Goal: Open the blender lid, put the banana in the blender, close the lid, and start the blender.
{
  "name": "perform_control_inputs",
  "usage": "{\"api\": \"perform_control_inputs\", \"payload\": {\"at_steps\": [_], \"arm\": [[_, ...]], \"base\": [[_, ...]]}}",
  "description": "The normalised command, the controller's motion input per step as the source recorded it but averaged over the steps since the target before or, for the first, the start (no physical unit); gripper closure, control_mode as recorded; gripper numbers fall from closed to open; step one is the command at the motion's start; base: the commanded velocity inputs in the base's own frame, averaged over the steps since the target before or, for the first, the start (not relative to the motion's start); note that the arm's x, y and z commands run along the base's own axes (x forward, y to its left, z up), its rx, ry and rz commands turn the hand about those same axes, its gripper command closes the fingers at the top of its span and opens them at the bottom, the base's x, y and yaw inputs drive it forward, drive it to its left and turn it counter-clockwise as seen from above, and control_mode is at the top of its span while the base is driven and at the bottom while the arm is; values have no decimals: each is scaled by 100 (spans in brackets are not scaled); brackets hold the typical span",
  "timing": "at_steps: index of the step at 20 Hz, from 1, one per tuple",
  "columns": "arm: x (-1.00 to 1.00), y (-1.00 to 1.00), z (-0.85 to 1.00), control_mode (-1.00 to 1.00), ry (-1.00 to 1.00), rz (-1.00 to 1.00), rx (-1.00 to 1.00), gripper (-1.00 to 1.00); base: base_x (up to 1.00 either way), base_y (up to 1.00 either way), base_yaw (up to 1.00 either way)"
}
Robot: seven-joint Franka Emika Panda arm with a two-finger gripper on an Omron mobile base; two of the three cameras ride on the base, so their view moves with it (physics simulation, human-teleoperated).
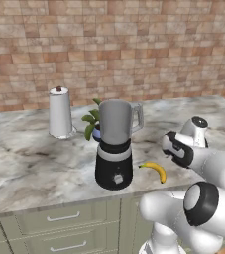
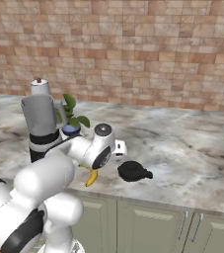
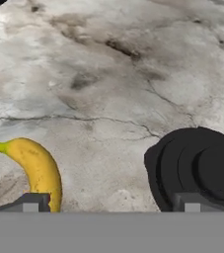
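Observation:
The blender (image 1: 114, 149) stands near the counter's front edge, its grey jar uncovered at the top; it is also at the left of the right base view (image 2: 41, 123). The banana (image 1: 155, 170) lies on the counter just right of the blender's base. The black blender lid (image 2: 133, 171) lies flat on the counter, right of the banana (image 2: 91, 177). My gripper (image 3: 111, 205) hangs low over the counter, open, with bare marble between its fingertips. In the hand view the banana (image 3: 38, 170) is by the left fingertip and the lid (image 3: 197, 170) by the right one.
A white cylinder with a dark top knob (image 1: 59, 113) stands back left of the blender. A small potted plant (image 1: 91, 124) sits right behind the jar. The counter's front edge (image 1: 59, 198) runs above drawers, and a brick wall backs the counter.

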Motion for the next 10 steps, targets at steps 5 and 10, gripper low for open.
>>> {"api": "perform_control_inputs", "payload": {"at_steps": [5, 10], "arm": [[0, 9, -24, -100, 7, 6, 0, -100], [0, 21, -17, -100, 13, 2, 0, -100]], "base": [[0, 0, 0], [0, 0, 0]]}}
